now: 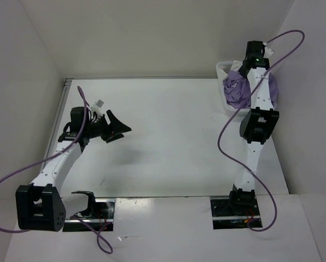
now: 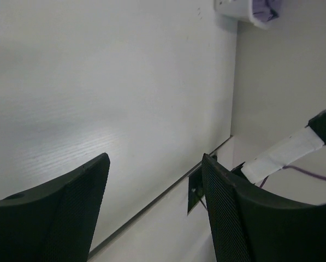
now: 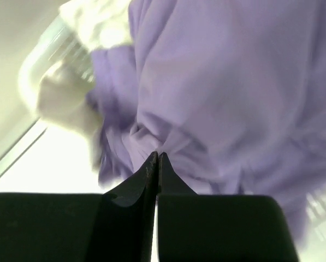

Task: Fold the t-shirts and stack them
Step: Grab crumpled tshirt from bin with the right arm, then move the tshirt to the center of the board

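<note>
1. Robot arms number two, white with black joints: the left arm [image 1: 59, 164] and the right arm [image 1: 253, 147]. Each one trails a thin purple cable [image 1: 221, 139], so there are two cables.
2. The left gripper [image 1: 120, 123] has two black pointed fingers and hangs over the left part of the table. Its fingers stand wide apart and hold nothing.
3. The right gripper [image 3: 156, 156] is well apart from it, up over the basket at the back right. Its two fingers are pressed tight together and pinch a bunched fold of the soft lavender purple t-shirt [image 3: 217, 82].
4. One white plastic mesh basket [image 1: 223, 66] sits in the back right corner of the table. The lavender purple t-shirt lies crumpled in it and hangs over its rim.
5. One bit of soft cream white cloth [image 3: 97, 24] shows just beside the purple one in the basket. It is blurry, so its shape cannot be told.
6. The flat white table [image 1: 163, 142] is smooth. Plain white walls [image 1: 152, 33] stand at the left, back and right.
</note>
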You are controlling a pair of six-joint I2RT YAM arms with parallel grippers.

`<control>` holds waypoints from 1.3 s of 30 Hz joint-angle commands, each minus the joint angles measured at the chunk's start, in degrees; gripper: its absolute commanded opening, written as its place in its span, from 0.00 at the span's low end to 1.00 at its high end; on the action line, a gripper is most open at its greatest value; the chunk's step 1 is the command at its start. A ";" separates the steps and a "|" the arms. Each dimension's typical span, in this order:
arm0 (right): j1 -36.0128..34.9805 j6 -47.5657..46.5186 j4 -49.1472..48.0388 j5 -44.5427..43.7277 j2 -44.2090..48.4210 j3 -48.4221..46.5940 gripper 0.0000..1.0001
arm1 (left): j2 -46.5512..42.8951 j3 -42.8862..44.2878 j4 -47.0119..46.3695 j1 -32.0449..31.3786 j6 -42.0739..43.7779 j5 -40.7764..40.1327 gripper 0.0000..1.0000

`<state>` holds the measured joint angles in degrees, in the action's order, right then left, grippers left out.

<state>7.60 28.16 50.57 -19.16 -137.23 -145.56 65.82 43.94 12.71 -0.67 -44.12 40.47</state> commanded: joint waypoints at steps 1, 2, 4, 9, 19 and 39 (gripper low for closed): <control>-1.09 0.31 -6.42 4.38 19.93 9.29 0.00 | 1.15 6.23 -4.54 0.32 -1.93 0.14 0.76; -1.09 1.10 -7.66 6.92 22.59 11.07 0.00 | 1.93 7.11 -5.32 0.32 -2.72 0.14 0.76; -1.62 1.63 -10.13 9.83 29.26 13.19 0.00 | 3.43 9.84 -7.25 0.32 -5.00 -0.39 0.76; -3.89 4.26 -11.28 23.96 35.80 5.67 0.00 | 6.15 15.45 -9.99 0.32 -6.95 -3.62 0.76; -11.89 29.29 -38.58 64.65 35.72 -6.58 0.00 | 8.62 20.74 -8.57 5.75 -15.02 -13.49 0.78; -12.17 15.26 -39.76 46.34 30.01 52.74 0.05 | 7.92 9.15 -1.82 7.35 -0.53 -21.13 0.77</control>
<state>-6.85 45.87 12.49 34.09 -109.69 -92.38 75.83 54.63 9.23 7.11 -49.32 21.91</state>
